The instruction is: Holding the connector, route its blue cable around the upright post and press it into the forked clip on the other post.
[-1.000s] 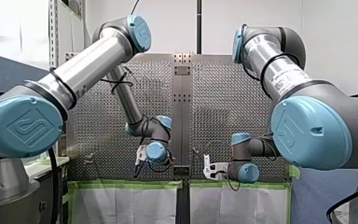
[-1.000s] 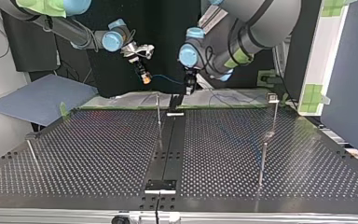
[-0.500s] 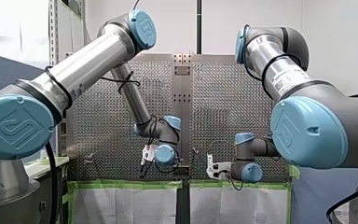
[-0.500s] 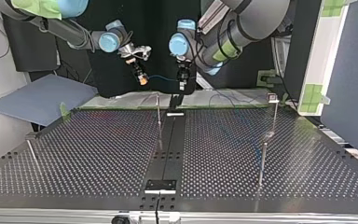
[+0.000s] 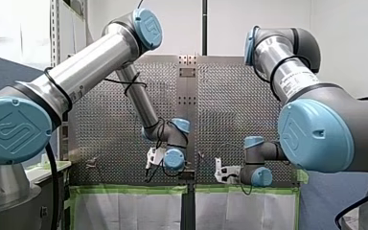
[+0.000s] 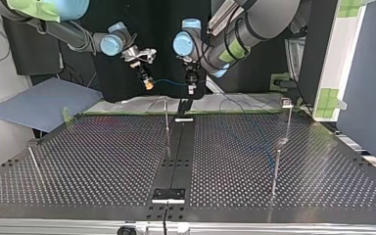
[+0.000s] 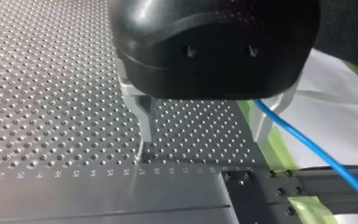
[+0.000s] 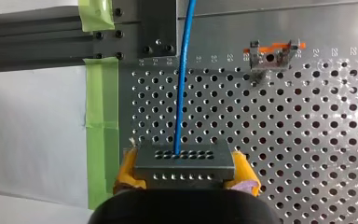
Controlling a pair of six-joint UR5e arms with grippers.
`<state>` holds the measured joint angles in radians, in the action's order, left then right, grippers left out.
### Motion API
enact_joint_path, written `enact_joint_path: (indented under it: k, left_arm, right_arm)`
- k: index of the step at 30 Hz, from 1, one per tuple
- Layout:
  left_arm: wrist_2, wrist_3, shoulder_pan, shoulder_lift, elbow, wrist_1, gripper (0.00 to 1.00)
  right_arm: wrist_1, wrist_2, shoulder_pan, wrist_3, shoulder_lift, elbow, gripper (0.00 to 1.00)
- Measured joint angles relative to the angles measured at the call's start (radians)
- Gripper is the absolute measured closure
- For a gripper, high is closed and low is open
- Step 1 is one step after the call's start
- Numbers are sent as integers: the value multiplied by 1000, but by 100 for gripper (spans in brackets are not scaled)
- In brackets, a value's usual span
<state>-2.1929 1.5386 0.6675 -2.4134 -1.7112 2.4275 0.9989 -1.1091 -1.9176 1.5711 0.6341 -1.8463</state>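
Observation:
In the right wrist view my right gripper (image 8: 184, 175) has its yellow pads shut on a grey connector (image 8: 184, 161). A blue cable (image 8: 183, 74) leaves the connector and runs ahead over the perforated plate. The top view shows that gripper (image 6: 147, 81) in the air at the far edge, with the blue cable (image 6: 169, 82) stretched across to my left gripper (image 6: 191, 87). My left gripper (image 7: 204, 126) is open, and the cable (image 7: 307, 144) passes close by one metal finger (image 7: 265, 119). A thin upright post (image 6: 166, 117) stands below them. A clip-topped post (image 6: 288, 115) stands further right.
A small clip with an orange part (image 8: 272, 53) sits on top of a post ahead of my right gripper. Another thin post (image 6: 275, 166) and a leaning rod (image 6: 34, 159) stand on the perforated table (image 6: 103, 166). Green tape (image 8: 100, 135) edges the plate.
In the top view both grippers have moved left, keeping the cable stretched between them. In the front view both wrists have shifted right.

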Motion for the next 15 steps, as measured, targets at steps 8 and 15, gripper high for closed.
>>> enact_joint_path:
  k: [8, 15]
  left_arm:
    - [19, 2, 6, 0, 16, 9, 0]
    - [45, 34, 13, -14, 35, 22, 0]
  right_arm:
    - [2, 32, 18, 0, 2, 0, 100]
    - [3, 49, 33, 4, 3, -1, 100]
